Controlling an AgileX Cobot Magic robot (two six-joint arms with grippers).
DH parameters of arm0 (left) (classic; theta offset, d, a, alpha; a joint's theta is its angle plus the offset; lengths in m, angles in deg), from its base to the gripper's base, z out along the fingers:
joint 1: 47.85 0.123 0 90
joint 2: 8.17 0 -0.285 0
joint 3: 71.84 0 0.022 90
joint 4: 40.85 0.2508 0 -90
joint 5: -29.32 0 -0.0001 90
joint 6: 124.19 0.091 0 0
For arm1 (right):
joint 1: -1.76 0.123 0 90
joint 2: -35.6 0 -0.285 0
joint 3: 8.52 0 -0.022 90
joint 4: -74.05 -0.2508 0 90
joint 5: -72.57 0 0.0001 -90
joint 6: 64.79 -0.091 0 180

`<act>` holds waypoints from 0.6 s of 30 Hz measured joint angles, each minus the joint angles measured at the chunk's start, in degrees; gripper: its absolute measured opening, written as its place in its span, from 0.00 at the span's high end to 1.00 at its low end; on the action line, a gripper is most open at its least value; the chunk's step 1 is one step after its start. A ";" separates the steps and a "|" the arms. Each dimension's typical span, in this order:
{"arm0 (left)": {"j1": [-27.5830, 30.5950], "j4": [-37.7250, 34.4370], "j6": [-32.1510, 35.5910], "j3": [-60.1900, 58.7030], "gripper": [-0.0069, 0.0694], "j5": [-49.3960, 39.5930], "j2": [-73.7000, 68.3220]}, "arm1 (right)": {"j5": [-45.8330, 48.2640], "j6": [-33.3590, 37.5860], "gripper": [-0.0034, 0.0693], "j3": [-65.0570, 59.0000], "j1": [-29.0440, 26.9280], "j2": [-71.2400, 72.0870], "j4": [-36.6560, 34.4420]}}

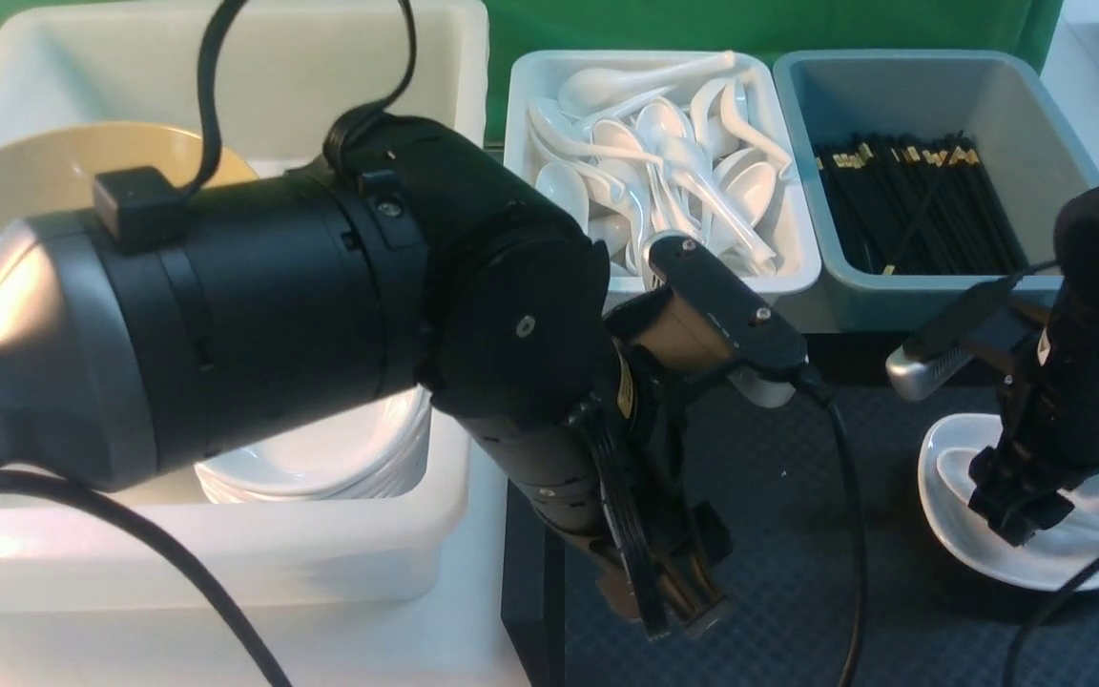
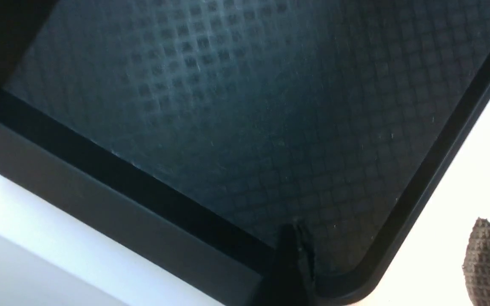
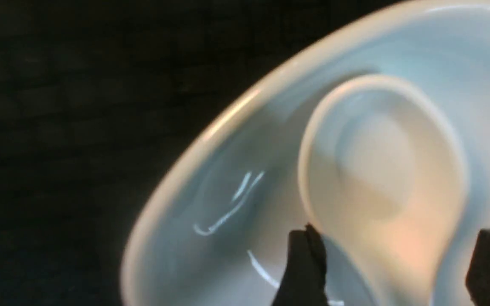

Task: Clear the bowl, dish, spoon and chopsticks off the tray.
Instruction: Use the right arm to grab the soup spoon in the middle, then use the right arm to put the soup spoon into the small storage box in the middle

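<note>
The black diamond-textured tray (image 1: 778, 534) lies front right. On its right part sits the small white dish (image 1: 1065, 558) with the white spoon (image 1: 958, 469) lying in it. My right gripper (image 1: 1012, 520) is lowered into the dish. In the right wrist view it (image 3: 398, 272) is open, with its fingers either side of the spoon (image 3: 381, 157) where scoop meets handle, inside the dish (image 3: 228, 191). My left gripper (image 1: 678, 611) hangs over the tray's left edge. It is open and empty in the left wrist view (image 2: 394, 263), above a tray corner (image 2: 249, 106). No bowl or chopsticks show on the tray.
A big white tub (image 1: 340, 563) at the left holds a tan bowl (image 1: 63, 172) and a stack of white dishes (image 1: 340, 458). Behind the tray stand a white bin (image 1: 802, 267) full of spoons and a grey-blue bin (image 1: 893, 95) of black chopsticks (image 1: 922, 200). My left arm blocks much of the front view.
</note>
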 joint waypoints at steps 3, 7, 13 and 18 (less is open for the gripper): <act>0.00 0.00 0.11 -1.21 0.31 -0.06 0.00 | 1.00 -0.06 0.30 0.63 -0.63 -1.09 -0.31; 0.00 0.05 0.11 -1.86 0.31 0.00 0.00 | 2.13 -0.01 0.49 1.14 -0.75 -1.27 -1.17; 0.05 3.79 0.23 -1.89 0.31 -1.58 0.00 | 6.93 0.04 0.55 6.26 -0.24 0.43 -2.33; 2.20 6.66 -1.43 -1.92 0.31 -7.38 0.78 | 7.79 0.04 0.55 13.96 2.84 4.98 -3.23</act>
